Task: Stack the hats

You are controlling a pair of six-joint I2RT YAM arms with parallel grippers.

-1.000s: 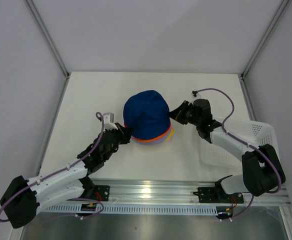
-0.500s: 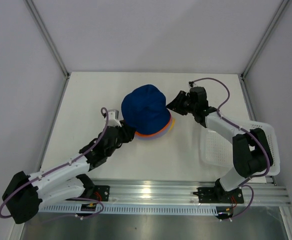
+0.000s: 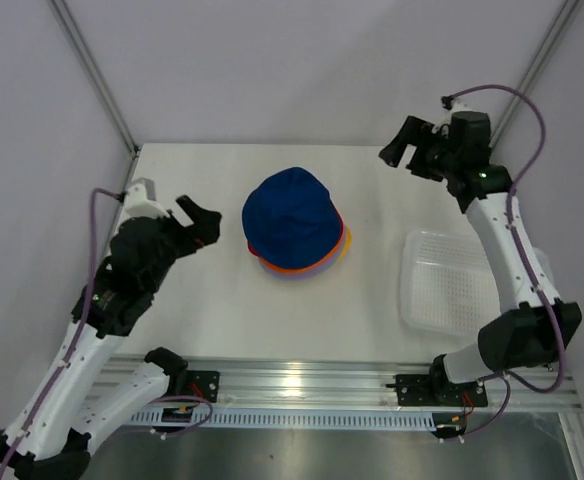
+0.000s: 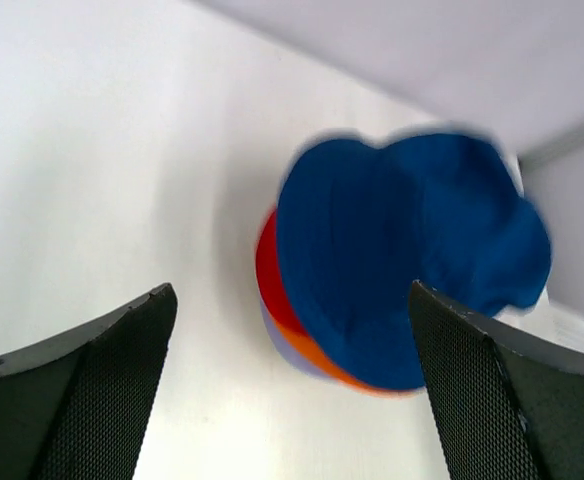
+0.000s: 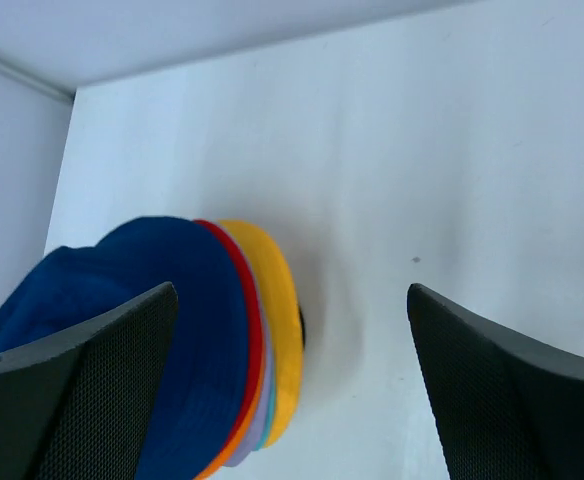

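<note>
Fingers point(image 4: 92, 390) of left gripper point(image 3: 198, 215) and right gripper point(image 3: 404, 148) are spread, empty, clear of the hats point(image 3: 292, 218); stacking is judged done, only parking required.

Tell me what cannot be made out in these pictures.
Top view: the navy hat covers the lower hats; only brim edges show, count uncertain.
Top view: the right arm hides part of the basket.
Left wrist view: the navy hat's outline is blurred.
Right wrist view: the bottom edge cuts off the lower hats; a dark spot beside the yellow brim is unidentifiable.
</note>
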